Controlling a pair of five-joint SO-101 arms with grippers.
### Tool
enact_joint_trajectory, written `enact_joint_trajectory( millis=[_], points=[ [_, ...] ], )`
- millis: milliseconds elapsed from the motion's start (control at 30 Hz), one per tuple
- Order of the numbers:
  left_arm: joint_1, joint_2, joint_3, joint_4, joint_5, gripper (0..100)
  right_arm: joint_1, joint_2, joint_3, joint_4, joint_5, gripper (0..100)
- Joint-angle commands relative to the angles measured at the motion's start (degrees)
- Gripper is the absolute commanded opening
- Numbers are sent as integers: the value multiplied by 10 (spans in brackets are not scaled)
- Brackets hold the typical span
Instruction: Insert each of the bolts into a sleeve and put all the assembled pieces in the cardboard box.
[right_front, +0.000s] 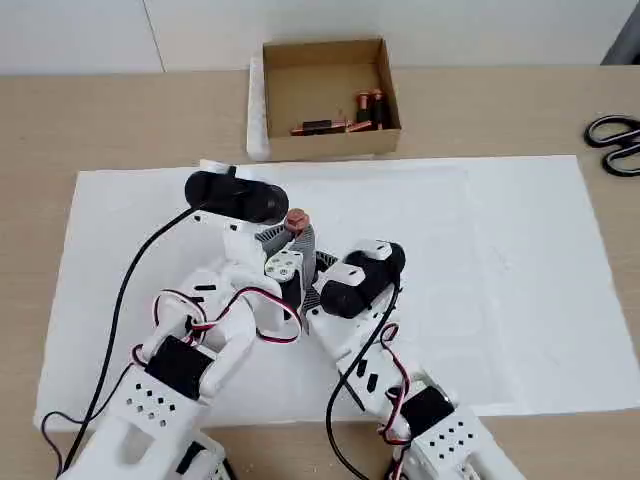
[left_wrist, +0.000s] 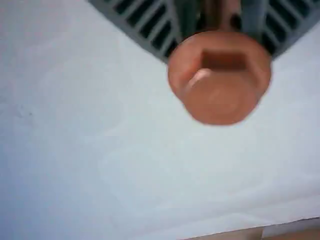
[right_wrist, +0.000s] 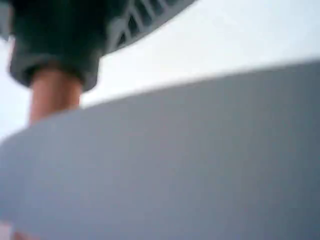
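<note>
- Bolt (left_wrist: 220, 80): copper, flanged head. It sits mid-sheet on the arms' side of the box (right_front: 325, 46), well apart from it.
- L gripper (right_front: 292, 240): closed on the bolt. In L wrist view the ribbed fingers (left_wrist: 145, 22) flank it just behind the head, w/ the head facing the cam.
- Sleeve (right_wrist: 50, 45): dark tube w/ copper shank coming out of one end, so the bolt looks at least partly in. How deep, can't tell.
- R gripper (right_front: 314, 272): pressed up against the L one, on the side away from the box. Open or closed, can't tell. Whether it has the sleeve, can't tell either.
- Key relation: the bolt's long axis is approx upright, maybe a bit tilted. The head is on top and the shank drops btwn the L jaws toward the sleeve. The push to seat it should run along that axis.
- Box: holds some done pieces (right_front: 345, 118) in the corner nearest the scissors (right_front: 615, 145).
- Judgement: the insertion step is in hand and drop-off isn't started. The L arm has the piece, and the box is straight ahead of it over open sheet (right_front: 500, 280), so L is the likelier carrier.
- Risk: a skewed push could cock the bolt in the sleeve, or slip it in the jaws.
</note>
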Motion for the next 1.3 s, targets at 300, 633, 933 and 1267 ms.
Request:
enact_joint_trajectory(
  millis=[300,633,933,1267],
  points=[
    [-1,-10,30,5,-11,104,1,-12,-7,-12,-2,4],
    [-1,-14,29,-6,-11,107,1,-12,-7,-12,-2,4],
    [-1,-14,-55,33,-10,109,1,-12,-7,-12,-2,4],
    [-2,-12,-133,129,-10,109,1,-12,-7,-12,-2,4]
  ],
)
